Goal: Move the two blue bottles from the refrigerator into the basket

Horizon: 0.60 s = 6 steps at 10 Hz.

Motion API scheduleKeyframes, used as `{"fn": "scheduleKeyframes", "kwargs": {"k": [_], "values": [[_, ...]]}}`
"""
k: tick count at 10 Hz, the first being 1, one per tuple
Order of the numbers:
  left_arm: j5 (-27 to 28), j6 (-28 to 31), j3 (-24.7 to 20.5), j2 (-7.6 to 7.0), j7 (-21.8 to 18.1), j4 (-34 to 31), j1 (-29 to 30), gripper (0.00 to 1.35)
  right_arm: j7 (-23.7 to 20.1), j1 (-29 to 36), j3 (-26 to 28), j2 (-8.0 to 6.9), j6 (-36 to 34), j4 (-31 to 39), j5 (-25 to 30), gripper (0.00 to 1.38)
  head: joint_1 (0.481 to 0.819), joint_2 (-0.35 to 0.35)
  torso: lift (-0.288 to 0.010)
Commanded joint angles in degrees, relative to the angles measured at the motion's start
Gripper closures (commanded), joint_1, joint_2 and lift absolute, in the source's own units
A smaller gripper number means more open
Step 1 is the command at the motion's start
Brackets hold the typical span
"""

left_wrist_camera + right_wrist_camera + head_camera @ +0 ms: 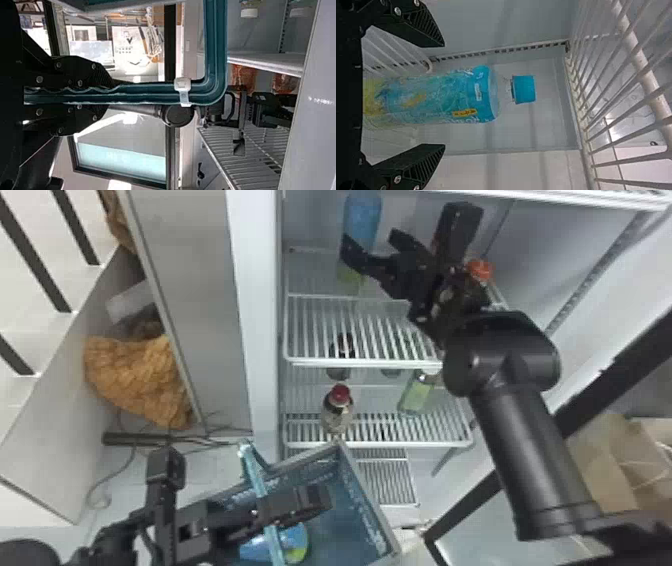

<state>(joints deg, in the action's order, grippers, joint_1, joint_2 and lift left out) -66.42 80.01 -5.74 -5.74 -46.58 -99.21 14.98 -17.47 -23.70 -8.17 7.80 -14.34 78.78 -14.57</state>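
- Workpiece: the tall blue plastic bottle with a blue cap (466,95) stands on the white wire shelf (360,335), top centre of the head view.
- Right gripper (444,95): fingers spread wide, one on each side of the bottle; no grip is evident.
- Left gripper (112,94): fingers closed over the handle of the blue-teal plastic basket (367,502), lower centre of the head view.
- Basket content: a blue-and-green object (296,542), probably the first bottle, lies inside. Judged step: grasp of the second.
- Caution, grasp: closing off-centre could push the bottle over or rotate it.
- Caution, slip: the smooth wall may slide if the fingers close lightly or on a shallow bite.
- Caution, extraction: insufficient lift could catch the base on the shelf wires; a low exit path could strike the red-capped bottle (337,412) below.
- Caution, release: a loose left hold could let the basket tilt when the bottle lands.
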Motion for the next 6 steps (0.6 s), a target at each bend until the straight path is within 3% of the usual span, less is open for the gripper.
{"fn": "scheduleKeyframes", "kwargs": {"k": [1,4,5,6], "values": [[0.0,0.0,0.0,-0.06,0.0,0.0,-0.2,1.20,0.3,-1.6,-0.4,0.11,0.0,-1.6,0.5,0.15,0.695,-0.144,-0.010],[-0.1,0.0,0.1,-0.15,0.0,0.1,-0.2,1.20,1.0,-4.4,-2.8,0.11,0.0,-5.0,-0.2,0.19,0.695,-0.140,-0.010],[-0.1,0.0,0.1,-0.15,0.0,0.1,-0.4,1.20,1.0,-5.1,-3.3,0.11,0.1,-6.1,-0.3,0.32,0.695,-0.134,-0.010],[0.0,0.0,0.1,-0.15,0.0,0.3,-0.4,1.20,1.1,-5.3,-3.3,0.11,0.1,-6.7,-0.6,0.70,0.695,-0.128,-0.010]]}}
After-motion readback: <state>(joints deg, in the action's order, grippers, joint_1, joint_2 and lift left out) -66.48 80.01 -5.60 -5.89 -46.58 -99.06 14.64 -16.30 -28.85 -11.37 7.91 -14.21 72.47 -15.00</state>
